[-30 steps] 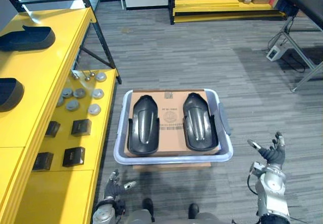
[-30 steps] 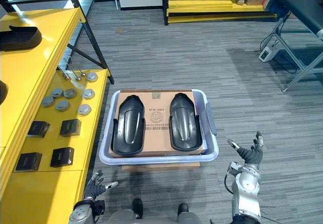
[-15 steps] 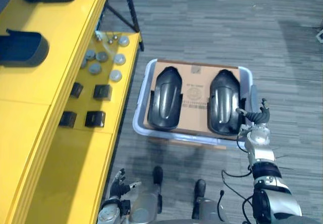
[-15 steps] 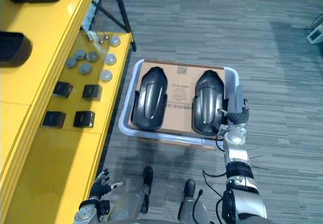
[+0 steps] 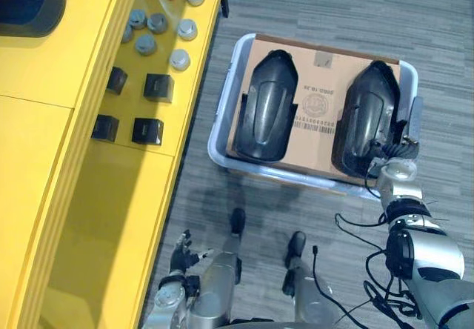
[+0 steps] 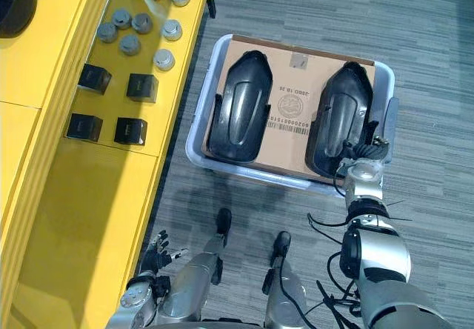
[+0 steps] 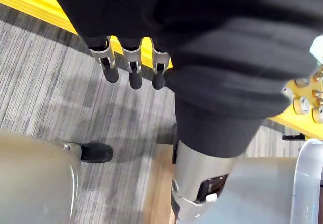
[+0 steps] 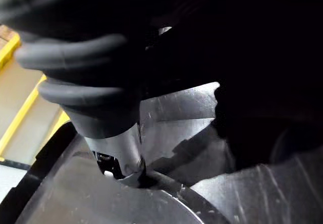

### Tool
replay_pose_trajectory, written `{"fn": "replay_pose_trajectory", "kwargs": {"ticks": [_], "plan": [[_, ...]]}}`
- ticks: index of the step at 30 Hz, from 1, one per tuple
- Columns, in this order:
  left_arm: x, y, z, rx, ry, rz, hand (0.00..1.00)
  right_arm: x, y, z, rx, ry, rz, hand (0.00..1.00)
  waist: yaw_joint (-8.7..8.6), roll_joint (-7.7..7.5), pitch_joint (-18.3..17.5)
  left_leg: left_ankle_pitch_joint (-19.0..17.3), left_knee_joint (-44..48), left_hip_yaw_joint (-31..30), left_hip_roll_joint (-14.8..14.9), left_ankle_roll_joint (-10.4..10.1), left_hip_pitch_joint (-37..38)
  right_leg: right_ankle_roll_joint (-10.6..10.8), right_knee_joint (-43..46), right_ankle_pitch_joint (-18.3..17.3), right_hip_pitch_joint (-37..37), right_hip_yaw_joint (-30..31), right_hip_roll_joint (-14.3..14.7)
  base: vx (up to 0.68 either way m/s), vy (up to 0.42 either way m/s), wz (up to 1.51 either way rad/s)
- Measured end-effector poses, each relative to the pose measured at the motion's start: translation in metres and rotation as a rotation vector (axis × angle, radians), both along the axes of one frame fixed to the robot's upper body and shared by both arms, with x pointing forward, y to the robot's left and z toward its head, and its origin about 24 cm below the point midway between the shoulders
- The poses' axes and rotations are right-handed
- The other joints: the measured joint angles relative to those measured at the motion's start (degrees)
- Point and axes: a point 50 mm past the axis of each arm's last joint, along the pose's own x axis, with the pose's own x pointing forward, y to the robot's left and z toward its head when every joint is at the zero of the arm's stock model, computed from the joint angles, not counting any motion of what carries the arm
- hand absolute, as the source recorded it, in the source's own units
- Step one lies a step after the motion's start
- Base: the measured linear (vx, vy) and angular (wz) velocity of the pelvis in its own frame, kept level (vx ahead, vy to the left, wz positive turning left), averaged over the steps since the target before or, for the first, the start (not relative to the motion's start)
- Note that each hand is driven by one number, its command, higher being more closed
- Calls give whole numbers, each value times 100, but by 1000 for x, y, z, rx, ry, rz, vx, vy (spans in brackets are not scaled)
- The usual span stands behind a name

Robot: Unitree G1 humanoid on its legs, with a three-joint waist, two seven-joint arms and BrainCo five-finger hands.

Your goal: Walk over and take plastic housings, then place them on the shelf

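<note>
Judging from how things lay, you were at the very start of the job. Both plastic housings, the left housing (image 5: 266, 107) and the right housing (image 5: 364, 118), lay side by side on the cardboard sheet (image 5: 317, 95) inside the grey bin (image 5: 220, 133) on the floor, neither one lifted. 2 dark housing-like pieces (image 5: 26, 3) already sat on the upper level of the yellow shelf (image 5: 44, 136). Round metal parts (image 5: 157, 23) and small black boxes (image 5: 159, 87) lay on a lower tier. For these 2 housings, the grasp, the carry and the placing on the shelf were all left to do.

Your right hand (image 5: 394, 150) was at the near end of the right housing, touching it or just above it. Its wrist view was too dark to show whether it had closed on the part, so I could not tell. Your left hand (image 5: 181, 251) hung low beside the shelf, its fingers (image 7: 132, 75) straight and released, holding nothing.
</note>
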Motion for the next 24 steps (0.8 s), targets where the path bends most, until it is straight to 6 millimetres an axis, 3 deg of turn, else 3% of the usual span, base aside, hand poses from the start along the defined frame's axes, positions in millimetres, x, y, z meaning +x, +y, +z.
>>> {"fn": "replay_pose_trajectory", "kwargs": {"ticks": [5, 9, 13, 15, 18, 22, 24], "plan": [[0, -1, 0, -1, 0, -1, 0, 1, 3, 3, -12, -18, 13, 100, -109, -8, 4, 0, -1, 6, 3, 0, 62, -4, 0, 3, 40, 37, 1, 41, -22, -5], [5, -4, 6, -13, -36, -4, 0, -13, 4, -2, -88, -50, 27, 100, -121, -12, 2, -4, -7, -5, -4, -3, 217, -3, -5, 0, 201, 28, -13, -5, -1, 1], [26, -10, 42, -40, -220, -17, 0, -36, 10, -2, -195, -114, 17, 100, -175, -22, -14, -25, -17, -71, 34, -26, 317, 18, 29, -27, 313, -11, -22, -38, -20, 8], [34, -11, 71, -57, -362, -15, 0, -47, 22, -4, -226, -151, 25, 100, -310, -54, -123, -41, -23, -176, 21, -46, 374, 28, 31, -96, 422, -128, -31, -28, -9, 21], [43, -15, 107, -79, -524, -31, 0, -62, 36, -10, -263, -167, 31, 100, -306, -116, -437, -74, -22, -212, 24, -88, 393, 55, 23, -111, 463, -169, -25, 11, -19, 7], [48, -22, 156, -113, -744, -41, 0, -68, 59, -5, -302, -210, 69, 100, -316, -157, -630, -51, -18, -285, 15, -60, 551, 34, 23, -164, 661, -268, -27, 48, -33, 13], [49, -30, 179, -155, -845, -19, 0, -66, 83, 2, -339, -247, 138, 100, -316, -157, -860, -51, -17, -294, 9, -60, 565, 38, 20, -178, 683, -283, -30, 31, -23, 4]]}}
